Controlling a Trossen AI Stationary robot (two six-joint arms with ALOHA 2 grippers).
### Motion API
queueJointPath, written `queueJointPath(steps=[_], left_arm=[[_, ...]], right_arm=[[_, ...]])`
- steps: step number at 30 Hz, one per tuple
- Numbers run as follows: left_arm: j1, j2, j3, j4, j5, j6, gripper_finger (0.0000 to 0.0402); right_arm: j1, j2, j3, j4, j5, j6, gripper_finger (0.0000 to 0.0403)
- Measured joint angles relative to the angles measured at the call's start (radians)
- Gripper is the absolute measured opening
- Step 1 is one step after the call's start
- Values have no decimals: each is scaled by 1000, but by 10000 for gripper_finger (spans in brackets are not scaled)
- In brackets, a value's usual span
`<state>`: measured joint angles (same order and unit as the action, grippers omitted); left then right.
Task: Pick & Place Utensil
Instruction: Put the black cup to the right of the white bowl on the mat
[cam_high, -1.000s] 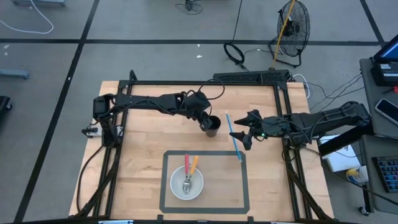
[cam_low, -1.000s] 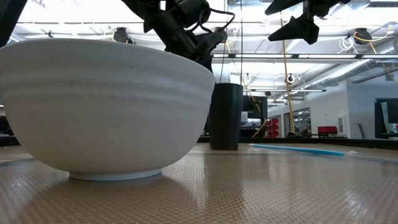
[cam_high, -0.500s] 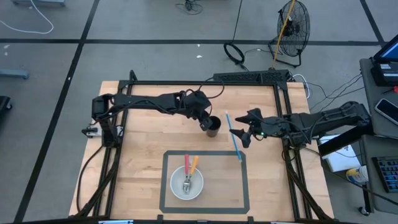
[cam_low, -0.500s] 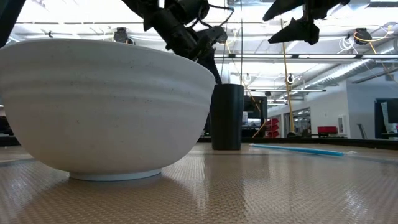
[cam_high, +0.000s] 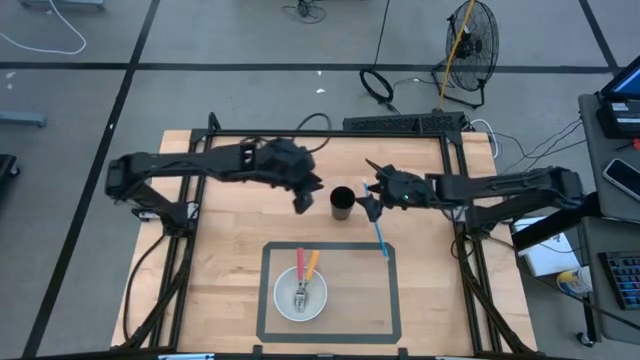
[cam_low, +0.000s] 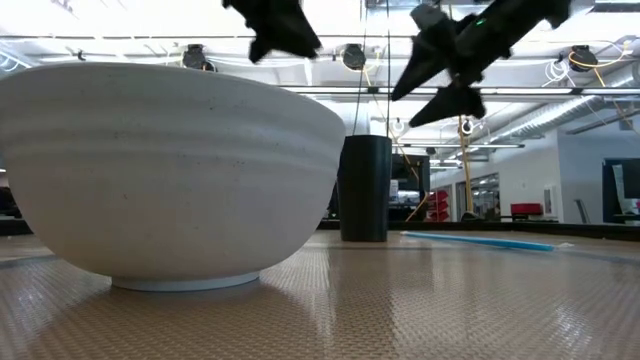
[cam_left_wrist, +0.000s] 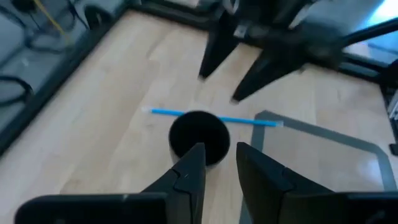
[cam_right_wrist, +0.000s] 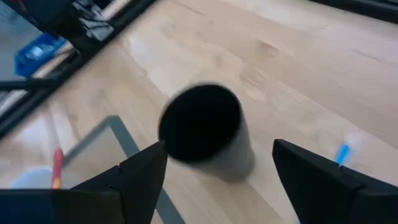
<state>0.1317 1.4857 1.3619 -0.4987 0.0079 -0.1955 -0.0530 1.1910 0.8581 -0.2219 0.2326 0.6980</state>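
Broadly, the pale wooden table (cam_high: 220, 260) sets the stage: a flat, matt butcher-block top with a grey tape rectangle (cam_high: 396, 290) marked on it. Inside that rectangle sits the white bowl (cam_high: 300, 297), round, glazed-looking and faintly speckled, holding what look like an orange-handled and a red-handled utensil with metal ends. Beyond the tape stands the black cup (cam_high: 342, 203), a plain upright cylinder, matt and empty as far as its dark mouth shows; it is probably light and easy to tip, so a grip across its wall would need to come in level. The right gripper (cam_high: 368, 196) hangs just beside the cup with its fingers spread wide and nothing between them. The left gripper (cam_high: 303, 200) hovers near the cup's other side, fingers parted with a narrow gap, also empty. Smallest is the blue utensil (cam_high: 377, 225), a thin straight stick lying flat on the wood just beside the cup, its near end crossing the tape. It seems light, stiff and smooth, likely to roll or slip; pinching it mid-length, across its width, looks safest.
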Motion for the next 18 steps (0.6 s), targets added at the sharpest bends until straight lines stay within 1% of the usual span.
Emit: queueJointPath(steps=[4, 7, 11, 13, 16, 18], left_arm=[[-39, -101, -78, -1, -81, -26, 93], [-67, -183, -159, 1, -145, -79, 93], [-103, -289, -277, 32, -222, -160, 93], [-122, -341, -340, 53, -255, -199, 93], [-144, -410, -425, 112, -299, -255, 93], [-154, -446, -472, 136, -323, -288, 93]], right_arm=[[-56, 46, 1, 41, -97, -4, 260], [-84, 64, 1, 48, -150, -15, 244], [-106, 73, 0, 71, -186, -41, 225], [-114, 72, 2, 90, -186, -59, 215], [-126, 73, 10, 67, -194, -84, 200], [-126, 76, 42, 53, -227, -104, 192]])
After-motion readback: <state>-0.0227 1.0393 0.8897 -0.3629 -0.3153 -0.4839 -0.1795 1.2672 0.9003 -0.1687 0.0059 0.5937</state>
